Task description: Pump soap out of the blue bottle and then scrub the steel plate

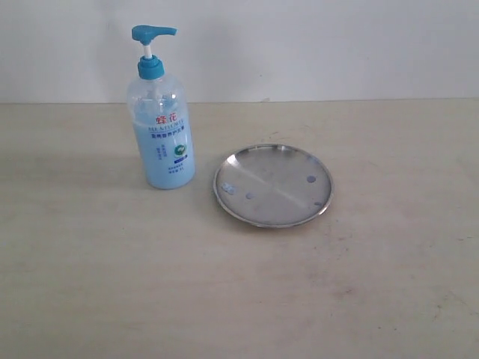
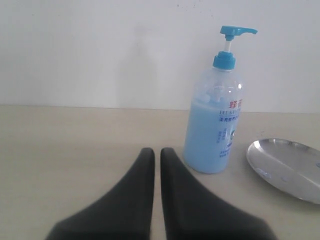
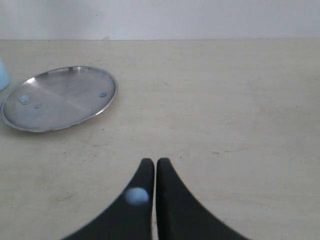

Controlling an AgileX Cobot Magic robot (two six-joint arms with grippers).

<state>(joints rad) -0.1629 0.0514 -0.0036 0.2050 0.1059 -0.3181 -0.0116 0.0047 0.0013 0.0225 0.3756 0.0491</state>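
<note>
Bottle (image 1: 161, 142) stands upright on the table (image 1: 112, 284), left of centre in the exterior view. Its blue pump head (image 1: 153, 34) is raised, with the spout pointing toward the right of the frame. The plate (image 1: 273, 185) lies flat just right of centre, near the bottle but not touching it, and a few dark spots (image 1: 310, 179) dot its face.

Soap (image 1: 166, 161) fills most of the bottle, so it is probably fairly heavy and steady. It is tall on a small foot, though, and a sideways shove could tip it. The plastic wall looks smooth and may give a little. I would press straight down on the flat top of the pump head, and take any steadying hold around the body below the shoulder. The plate looks stiff, thin, light and slick. It may skate while scrubbed, and the raised rim is the place to pin it.

The left gripper (image 2: 157, 152) has its fingers drawn together with a sliver between, holding nothing. The right gripper (image 3: 154, 162) is likewise closed on nothing. A pale blob sits on one of its fingers; what it is I cannot tell. Neither gripper shows in the exterior view. Pumping looks not yet done.
</note>
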